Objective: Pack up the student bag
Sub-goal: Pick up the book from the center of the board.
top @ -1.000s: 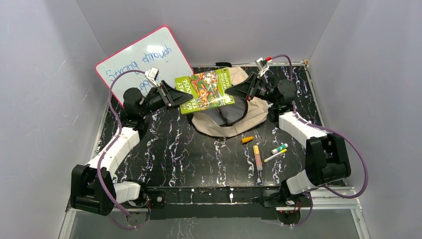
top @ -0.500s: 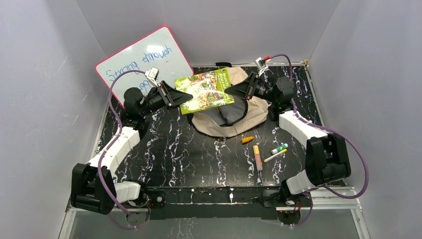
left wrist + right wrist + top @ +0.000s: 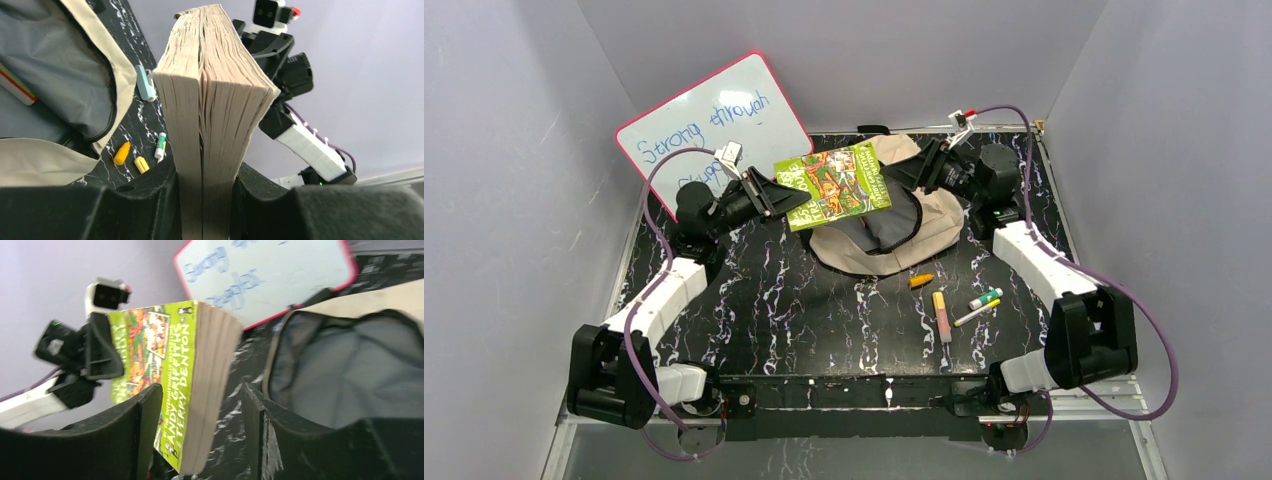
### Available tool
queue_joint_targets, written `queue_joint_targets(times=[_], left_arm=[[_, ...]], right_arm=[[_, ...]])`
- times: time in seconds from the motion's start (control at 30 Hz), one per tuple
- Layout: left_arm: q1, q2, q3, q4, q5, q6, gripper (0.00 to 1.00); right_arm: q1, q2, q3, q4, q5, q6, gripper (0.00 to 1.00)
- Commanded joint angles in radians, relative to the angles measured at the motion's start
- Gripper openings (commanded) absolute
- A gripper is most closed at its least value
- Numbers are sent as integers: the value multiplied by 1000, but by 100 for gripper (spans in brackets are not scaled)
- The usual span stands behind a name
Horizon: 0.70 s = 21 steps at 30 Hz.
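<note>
The student bag lies flat on the far middle of the black desk. Its mouth is open and turned up and toward the arms, so the grey inside shows. The part that shows stretches mostly from left to right, and a book hides its far left part. From the left wrist view, a thin flat thing with a red stripe peeks out inside the bag, but I cannot tell what it is. The green book is up in the air over the left side of the bag, not in it. The left claw is clamped tight on the book's left edge. The right claw has its two fingers spread apart around the book's other end, with a gap on one side. A whiteboard leans on the back wall at the left. Near the bag on the desk lie an orange bit, an orange and yellow stick and a green and white marker.
</note>
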Motion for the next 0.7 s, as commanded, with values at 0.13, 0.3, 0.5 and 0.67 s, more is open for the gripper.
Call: queue_joint_targets(times=[0.13,0.3,0.5,0.67], left_arm=[[89,-18,-36,65,-57,3,0],[132,-63,-82,-28,-74,54,0],[137,-140,-61,-291,-173,227,0],[137,-188,-5,-499,-308,349,0]], right_arm=[[-8,-111,86,-507,551,-385,70],[-3,28,182,-654,431,-558,68],[137,193,326,-757,499,-705,67],[219,334,451,-851,612,-794,68]])
